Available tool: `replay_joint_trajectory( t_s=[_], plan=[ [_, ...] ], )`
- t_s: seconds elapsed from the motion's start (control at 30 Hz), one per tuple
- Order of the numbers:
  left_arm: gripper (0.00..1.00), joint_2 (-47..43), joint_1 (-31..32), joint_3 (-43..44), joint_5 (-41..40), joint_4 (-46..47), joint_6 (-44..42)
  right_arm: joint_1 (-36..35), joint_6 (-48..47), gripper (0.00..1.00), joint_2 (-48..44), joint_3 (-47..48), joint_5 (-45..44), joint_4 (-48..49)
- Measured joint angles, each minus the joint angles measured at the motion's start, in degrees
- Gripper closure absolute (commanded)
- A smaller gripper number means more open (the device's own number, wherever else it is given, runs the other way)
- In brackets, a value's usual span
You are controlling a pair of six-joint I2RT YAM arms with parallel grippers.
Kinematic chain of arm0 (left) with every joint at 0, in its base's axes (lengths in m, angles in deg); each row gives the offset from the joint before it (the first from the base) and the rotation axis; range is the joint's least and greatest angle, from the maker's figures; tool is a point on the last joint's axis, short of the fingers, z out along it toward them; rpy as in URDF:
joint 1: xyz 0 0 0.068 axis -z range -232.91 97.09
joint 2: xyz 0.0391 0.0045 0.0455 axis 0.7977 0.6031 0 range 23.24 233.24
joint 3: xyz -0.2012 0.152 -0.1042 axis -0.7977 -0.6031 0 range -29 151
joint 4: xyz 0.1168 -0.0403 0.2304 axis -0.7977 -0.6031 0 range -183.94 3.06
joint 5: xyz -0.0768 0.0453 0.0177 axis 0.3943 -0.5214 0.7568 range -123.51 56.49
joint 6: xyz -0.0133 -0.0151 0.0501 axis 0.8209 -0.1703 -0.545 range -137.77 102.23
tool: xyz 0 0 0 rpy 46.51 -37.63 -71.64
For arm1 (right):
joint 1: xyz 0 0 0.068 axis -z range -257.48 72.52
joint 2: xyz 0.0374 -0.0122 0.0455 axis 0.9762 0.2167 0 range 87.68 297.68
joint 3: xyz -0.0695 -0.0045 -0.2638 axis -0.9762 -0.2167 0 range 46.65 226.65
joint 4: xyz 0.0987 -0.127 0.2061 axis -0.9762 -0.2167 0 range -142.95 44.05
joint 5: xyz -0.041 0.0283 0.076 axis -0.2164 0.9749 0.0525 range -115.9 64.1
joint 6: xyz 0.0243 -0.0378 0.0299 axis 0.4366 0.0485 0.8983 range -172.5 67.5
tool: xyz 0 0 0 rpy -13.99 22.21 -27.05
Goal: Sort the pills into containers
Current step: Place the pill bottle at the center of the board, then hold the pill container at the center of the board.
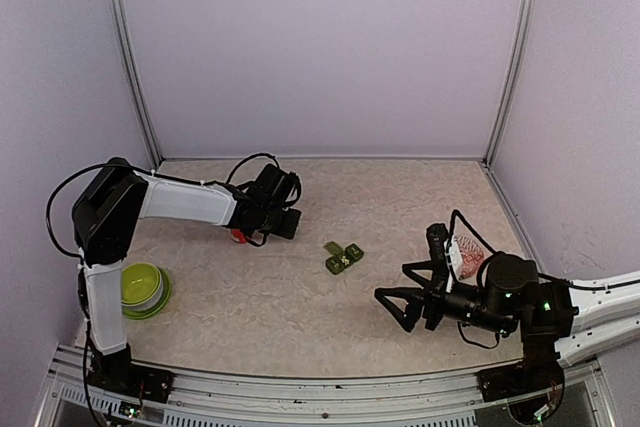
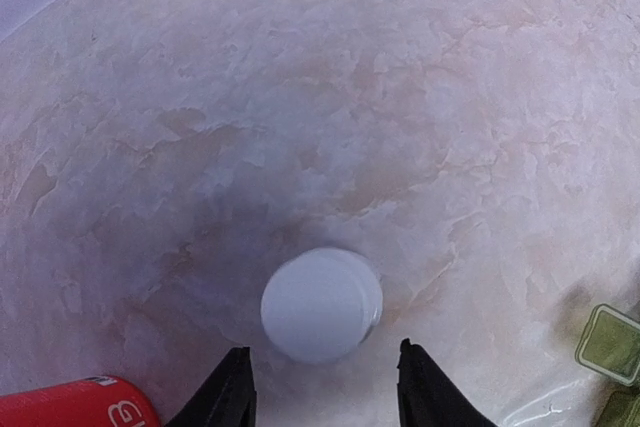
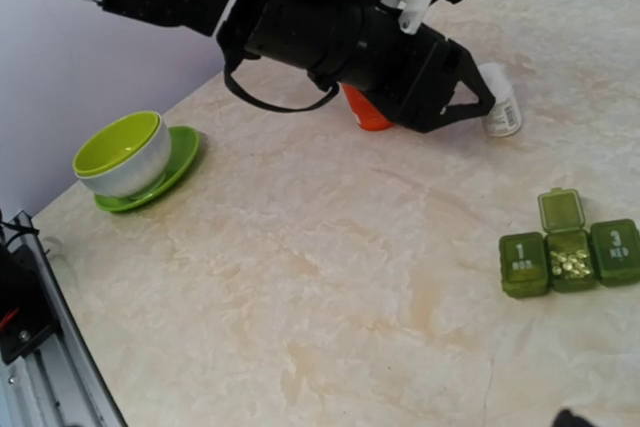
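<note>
The containers [image 3: 570, 259] are a dark green strip of three joined boxes near the table's middle [image 1: 343, 257]. The middle lid stands open over small pale pills [image 3: 568, 264], and the two outer lids are shut. My left gripper [image 2: 322, 349] is open low over the table. A small white bottle is just ahead of its black fingertips [image 2: 238, 379], apart from both. In the top view the left gripper [image 1: 290, 222] is left of the containers. My right gripper [image 1: 392, 282] hangs wide open and empty, to the right of the containers.
A red bottle [image 1: 238, 236] lies beside the left gripper, at the lower left of the left wrist view [image 2: 80, 404]. A lime-green bowl on a green saucer [image 1: 143, 287] sits near the left arm's base. A pinkish-white object [image 1: 468, 250] lies behind the right arm.
</note>
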Motion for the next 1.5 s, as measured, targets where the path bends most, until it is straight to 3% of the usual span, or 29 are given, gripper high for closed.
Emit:
replay_joint_trajectory(
  t_s=[0.1,0.3,0.6,0.9,1.17,1.5],
  plan=[
    [0.33,0.02,0.0,0.0,-0.02,-0.48,0.02,0.0,-0.11,0.0,0.46,0.0,-0.26,-0.04],
    [0.21,-1.42,0.0,-0.33,1.55,-0.46,0.26,0.0,-0.28,0.0,1.73,0.13,-1.75,-0.13],
    [0.02,-13.14,1.38,-6.12,7.56,3.48,2.67,2.14,-1.86,0.0,4.15,0.55,-5.38,-0.13],
    [0.01,-15.45,4.59,-13.6,18.05,9.97,7.34,13.94,-2.36,0.02,8.92,2.4,-2.38,0.17],
    [0.01,-14.32,6.05,-19.28,28.5,18.21,14.82,22.12,-2.69,0.17,16.94,2.69,4.76,3.69],
    [0.01,-6.6,5.57,-19.17,33.09,24.94,20.09,31.21,-3.43,0.28,33.05,6.29,15.52,11.26]
  ],
)
